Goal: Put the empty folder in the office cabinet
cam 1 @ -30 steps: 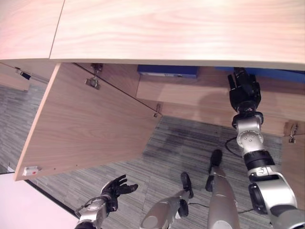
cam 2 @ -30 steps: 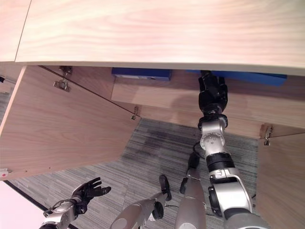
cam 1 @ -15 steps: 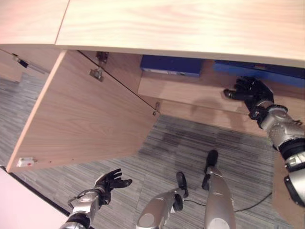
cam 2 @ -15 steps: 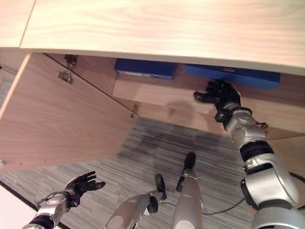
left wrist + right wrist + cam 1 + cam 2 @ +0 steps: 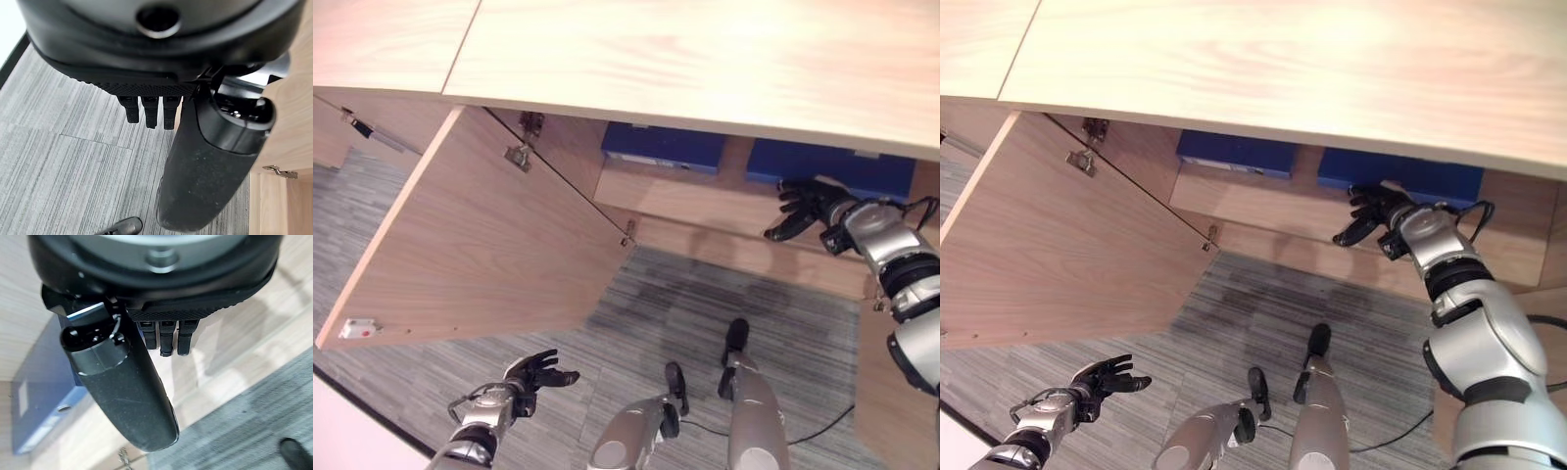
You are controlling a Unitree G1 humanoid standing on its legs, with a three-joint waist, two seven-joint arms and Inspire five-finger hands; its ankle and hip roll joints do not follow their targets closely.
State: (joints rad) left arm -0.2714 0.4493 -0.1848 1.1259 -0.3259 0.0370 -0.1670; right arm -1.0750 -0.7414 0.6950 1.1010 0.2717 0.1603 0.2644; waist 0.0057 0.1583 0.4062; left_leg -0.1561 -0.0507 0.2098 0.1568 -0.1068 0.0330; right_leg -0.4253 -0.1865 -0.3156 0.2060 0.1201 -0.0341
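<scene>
Two folders (image 5: 664, 147) lie in the cabinet (image 5: 489, 235); my right hand (image 5: 806, 208), fingers spread, holds nothing.

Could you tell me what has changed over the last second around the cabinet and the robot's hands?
The right hand has drawn back out of the cabinet and now hangs open just in front of the right blue folder, which lies on the shelf. The camera shifted a little too. The left blue folder, the open door and the open left hand low over the carpet stayed as they were.
</scene>
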